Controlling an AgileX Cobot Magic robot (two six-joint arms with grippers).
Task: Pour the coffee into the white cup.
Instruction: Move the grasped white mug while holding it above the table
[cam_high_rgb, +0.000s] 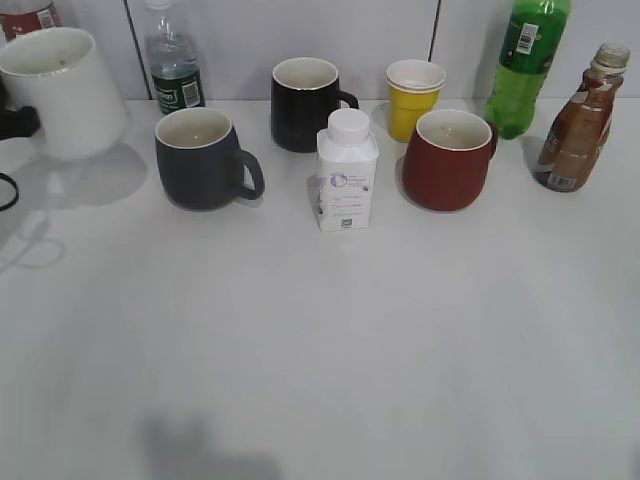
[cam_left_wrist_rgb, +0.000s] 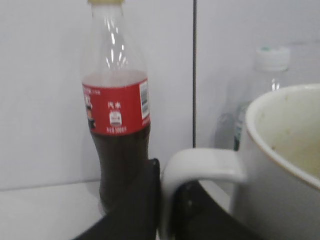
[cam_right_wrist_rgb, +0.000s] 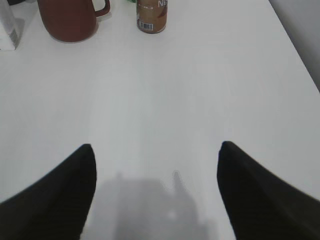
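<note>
While you look at the exterior view, you find the white cup (cam_high_rgb: 60, 90) at the far left of the table (cam_high_rgb: 330, 350), and it seems lifted a little, with its shadow lying below and to the right of it. Your left gripper (cam_left_wrist_rgb: 167, 205) is clamped on the handle of this cup (cam_left_wrist_rgb: 280, 165): one dark finger is outside the handle loop and the other is inside it. Behind the cup stands a cola bottle (cam_left_wrist_rgb: 117, 115) with a red label, and beside it a clear bottle with a white cap (cam_left_wrist_rgb: 267, 75).

The coffee bottle (cam_high_rgb: 580, 120), brown with a tan cap, stands at the far right of the table, just beside the green bottle (cam_high_rgb: 527, 65). It is upright and nothing touches it.

Your right gripper (cam_right_wrist_rgb: 155, 185) hangs over bare table with its fingers wide apart and nothing between them. Ahead of it you see the coffee bottle (cam_right_wrist_rgb: 151, 16) and the red mug (cam_right_wrist_rgb: 70, 20).

Between the two ends stand a grey mug (cam_high_rgb: 200, 158), a black mug (cam_high_rgb: 305, 103), a yellow paper cup (cam_high_rgb: 414, 95) and a small white carton (cam_high_rgb: 346, 172).
</note>
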